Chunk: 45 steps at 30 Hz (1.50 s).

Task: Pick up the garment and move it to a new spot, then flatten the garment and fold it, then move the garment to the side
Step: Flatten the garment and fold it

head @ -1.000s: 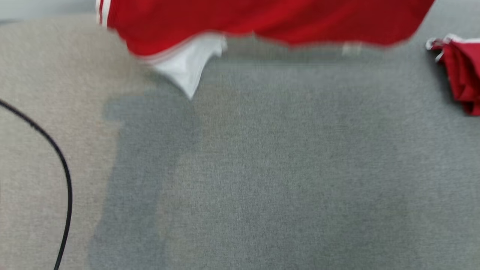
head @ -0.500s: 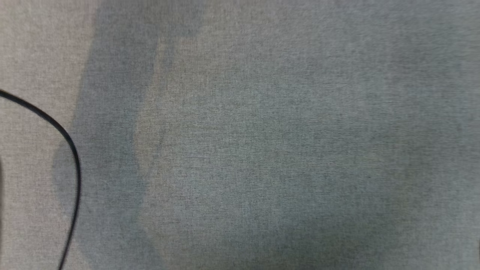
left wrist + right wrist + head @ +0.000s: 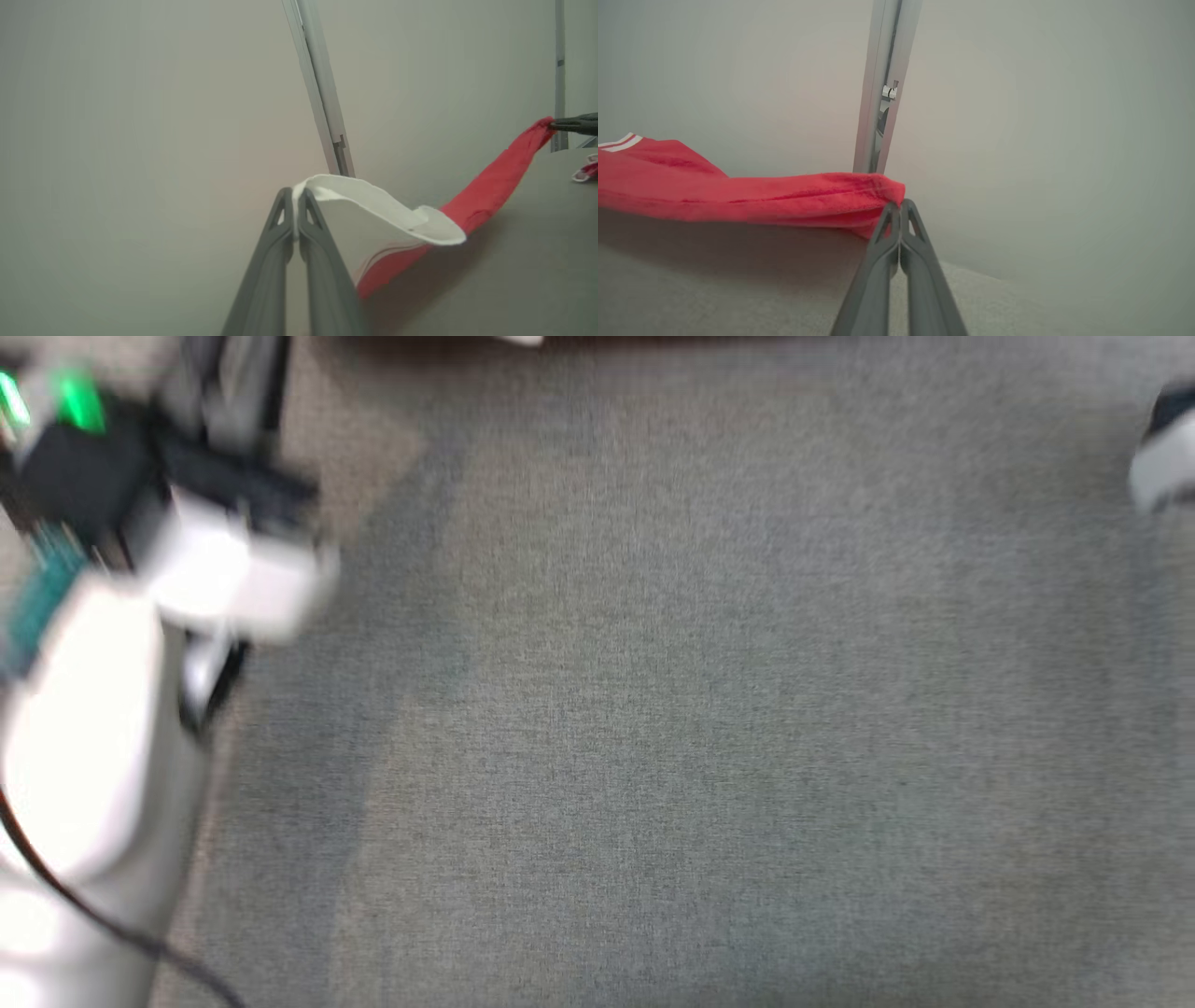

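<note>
my left gripper: clamped tight on the garment at its white corner | my right gripper: pinching the red edge | garment sags between my tips

**Left claw pinches garment's white edge**

The left claw has its two dark fingers pressed together on the white edge of the garment. From the fingertips the cloth runs off to the claw's right, white first and then red, sagging in a band over the grey counter. At the far end the right claw grips the red tip. A pale metal post rises beyond the fingertips. A small red-and-white cloth lies below the right claw.
</note>
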### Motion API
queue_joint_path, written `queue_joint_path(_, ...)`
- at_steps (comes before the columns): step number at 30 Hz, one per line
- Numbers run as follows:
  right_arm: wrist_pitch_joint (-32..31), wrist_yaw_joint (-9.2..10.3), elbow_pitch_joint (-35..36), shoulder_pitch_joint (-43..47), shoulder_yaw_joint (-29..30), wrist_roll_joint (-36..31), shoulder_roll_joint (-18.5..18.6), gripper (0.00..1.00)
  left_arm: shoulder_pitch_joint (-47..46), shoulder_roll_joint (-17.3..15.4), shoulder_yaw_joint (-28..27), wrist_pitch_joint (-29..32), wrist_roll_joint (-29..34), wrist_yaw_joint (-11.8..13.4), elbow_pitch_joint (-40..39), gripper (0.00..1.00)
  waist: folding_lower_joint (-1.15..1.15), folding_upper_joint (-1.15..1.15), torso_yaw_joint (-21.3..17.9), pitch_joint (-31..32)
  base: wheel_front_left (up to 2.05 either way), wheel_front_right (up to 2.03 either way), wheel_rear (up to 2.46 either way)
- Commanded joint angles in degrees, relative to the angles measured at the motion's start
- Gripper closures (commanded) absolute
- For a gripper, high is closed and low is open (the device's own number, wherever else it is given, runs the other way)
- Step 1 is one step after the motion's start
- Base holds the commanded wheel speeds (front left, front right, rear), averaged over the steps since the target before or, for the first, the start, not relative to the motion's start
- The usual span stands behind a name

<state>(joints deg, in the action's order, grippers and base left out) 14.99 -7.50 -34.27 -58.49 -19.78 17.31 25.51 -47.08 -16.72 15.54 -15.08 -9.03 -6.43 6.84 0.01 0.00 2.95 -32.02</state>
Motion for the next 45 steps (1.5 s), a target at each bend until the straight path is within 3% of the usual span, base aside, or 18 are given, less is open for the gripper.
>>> queue_joint_path(1,0.3,0.01,1.1,3.6,0.4,1.1,0.7,1.00,4.8,-0.4,-0.4,-0.1,-0.4,0.0,-1.2,1.00,-0.01,0.00,-0.2,3.8,0.00,0.00,0.00)
queue_joint_path(10,0.3,0.01,6.2,24.4,2.1,3.2,0.5,1.00,32.6,0.7,-1.8,-0.1,-0.6,3.0,-9.4,1.00,-0.01,0.00,-1.0,12.9,0.00,0.00,0.00)
queue_joint_path(15,0.3,0.01,8.0,32.7,3.2,2.5,0.3,1.00,42.5,0.6,-0.9,-0.1,0.8,4.6,-13.1,1.00,-0.01,0.00,-1.3,16.3,0.00,0.00,0.00)
queue_joint_path(19,0.3,0.01,9.8,39.0,5.6,1.9,0.4,1.00,47.9,1.1,0.4,0.2,-0.7,4.2,-15.2,1.00,-0.01,0.00,-0.6,18.3,0.00,0.00,0.00)
queue_joint_path(30,0.3,0.01,18.2,53.5,12.0,0.0,-0.9,1.00,57.0,-0.2,2.3,5.4,-3.7,3.8,-24.1,1.00,-0.01,0.00,0.3,18.8,0.00,0.00,0.00)
queue_joint_path(36,0.3,0.01,22.5,59.4,15.4,-0.6,-2.3,1.00,61.1,-1.3,0.9,8.8,-11.0,2.4,-27.7,1.00,-0.01,0.00,-0.5,17.7,0.00,0.00,0.00)
queue_joint_path(45,0.3,0.01,19.6,53.0,13.8,-0.2,-2.8,1.00,49.3,0.6,0.9,7.2,-14.2,0.8,-20.1,1.00,-0.01,0.00,-1.4,16.6,0.00,0.00,0.00)
